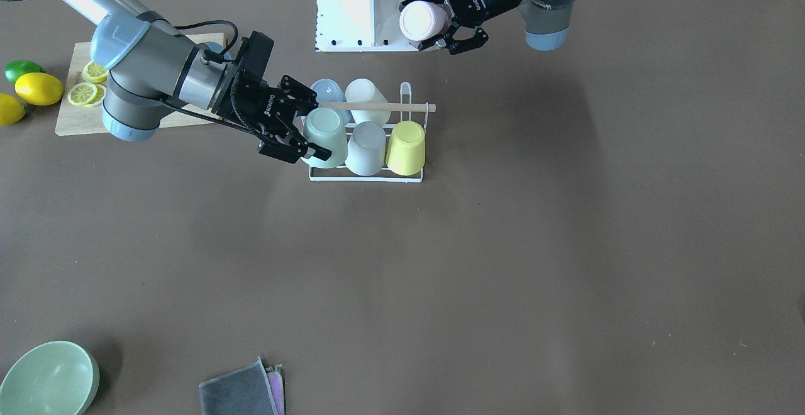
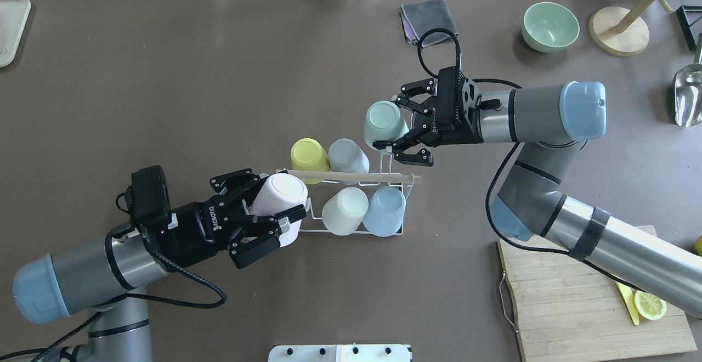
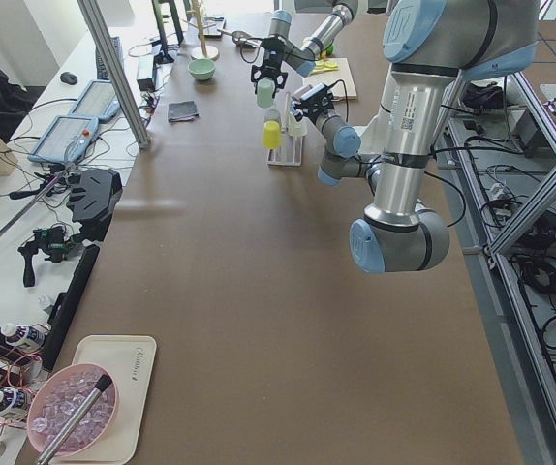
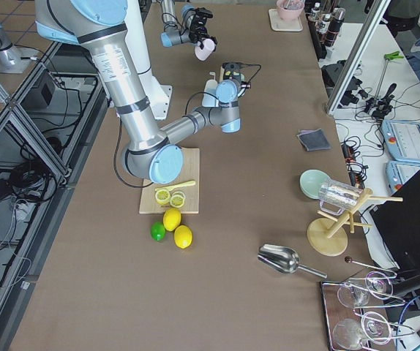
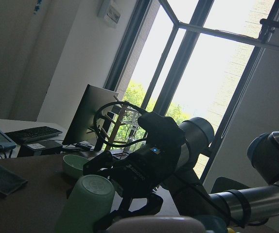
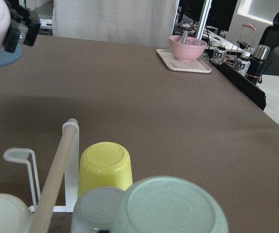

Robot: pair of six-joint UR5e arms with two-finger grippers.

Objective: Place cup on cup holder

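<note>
Pink cup (image 2: 281, 200) first: I had it clenched between the fingers of the left gripper (image 2: 277, 202), tilted, with its base turned away from the wrist. It hung in the air over the end of the cup holder (image 1: 365, 180) on the robot's left, on the side of the wooden rod (image 2: 351, 175) nearer the robot. In the side views it sat well above the rack, touching nothing but the fingers.

The right gripper (image 2: 392, 124) had a grasp on the pale green cup (image 2: 383, 123), base upward, one finger on each side of its wall. That cup was over the holder's other end, on the far side of the rod. From the left end of the table I saw it raised above the rack, apart from the cups below.

Four cups stood upside down on the prongs. The yellow cup (image 2: 309, 153) and the grey cup (image 2: 347, 156) were side by side in the far row, and the cream cup (image 2: 344, 210) and the blue cup (image 2: 384, 211) in the near row.

Off to the robot's right lay the cutting board (image 2: 581, 296) with a lemon slice (image 2: 650, 305) on it. The green bowl (image 2: 550, 26) and the grey cloth (image 2: 430, 16) sat along the far edge of the table.
</note>
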